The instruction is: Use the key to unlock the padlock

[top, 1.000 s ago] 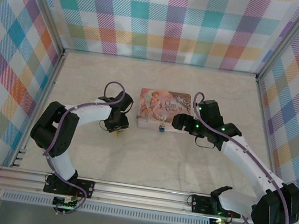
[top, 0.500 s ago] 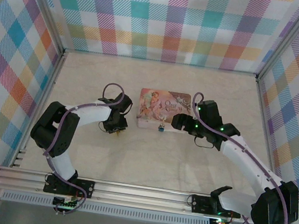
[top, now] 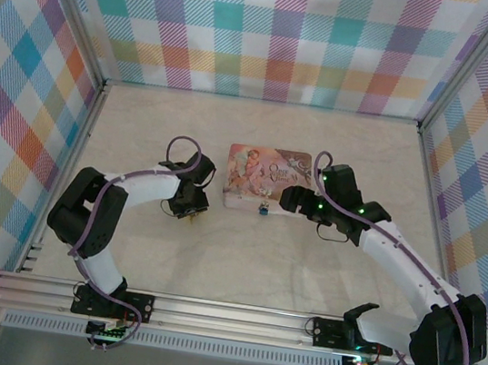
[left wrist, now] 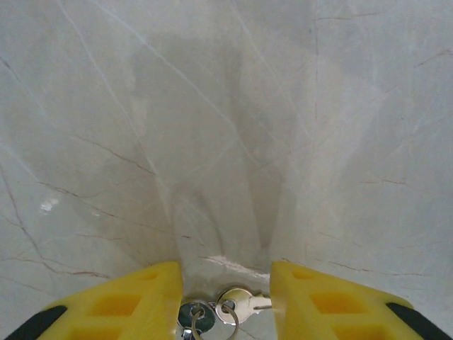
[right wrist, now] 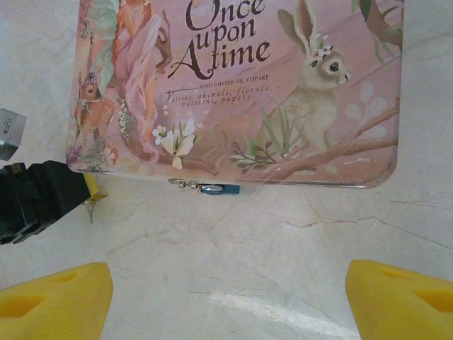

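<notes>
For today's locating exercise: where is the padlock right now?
In the top view the padlock sits roughly mid-table, against the middle of the pink tin's near edge; the right wrist view shows it at that same edge.

Pale, grey-veined marble-look worktop (top: 349,152).
Lying on it: rectangular pink illustrated tin (top: 267,179), small bluish padlock (right wrist: 219,188) against its near edge, small silvery metal key (left wrist: 241,306) on a ring, left of the tin.

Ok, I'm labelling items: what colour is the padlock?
The padlock is blue, clearest in the right wrist view.
</notes>
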Tool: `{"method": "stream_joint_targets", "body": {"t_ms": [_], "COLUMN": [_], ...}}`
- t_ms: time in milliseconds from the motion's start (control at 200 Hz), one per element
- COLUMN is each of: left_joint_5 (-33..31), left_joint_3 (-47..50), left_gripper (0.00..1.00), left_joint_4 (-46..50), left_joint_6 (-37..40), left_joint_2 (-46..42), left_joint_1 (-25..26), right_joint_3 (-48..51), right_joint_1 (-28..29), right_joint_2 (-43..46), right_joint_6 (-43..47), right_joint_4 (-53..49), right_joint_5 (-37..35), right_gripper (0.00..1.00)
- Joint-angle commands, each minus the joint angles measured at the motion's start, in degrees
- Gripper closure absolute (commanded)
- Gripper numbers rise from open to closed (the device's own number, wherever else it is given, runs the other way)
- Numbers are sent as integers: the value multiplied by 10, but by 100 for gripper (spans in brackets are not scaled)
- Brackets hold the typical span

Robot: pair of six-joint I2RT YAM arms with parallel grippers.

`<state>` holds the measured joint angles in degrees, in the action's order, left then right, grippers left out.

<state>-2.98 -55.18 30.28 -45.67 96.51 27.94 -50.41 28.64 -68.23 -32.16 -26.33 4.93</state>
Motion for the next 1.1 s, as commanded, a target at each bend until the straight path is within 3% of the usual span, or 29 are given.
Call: {"method": "stream_joint_targets", "body": {"t_ms": [0,315,735,1100], "left_joint_5": [12,7,-19,-24], "left_joint_3": [18,25,10,-10], "left_gripper": [61,62,85,100], "left_joint_4": [22,28,36,57], "left_joint_6": [-8,-2,16,32], "left_joint_2": [-21,-18,8,-25], "left_joint_1": [7,18,18,18], "right_joint_3": [9,18,28,37], "right_joint_1": [5,5,5,5], "right_joint_2": [-3,-4,9,16], "right_joint_6": [-3,-8,-9,-16], "right_joint_4": [14,16,16,22], "right_joint_5": [-4,-4,-5,0], "right_gripper": [14,14,14,14]}}
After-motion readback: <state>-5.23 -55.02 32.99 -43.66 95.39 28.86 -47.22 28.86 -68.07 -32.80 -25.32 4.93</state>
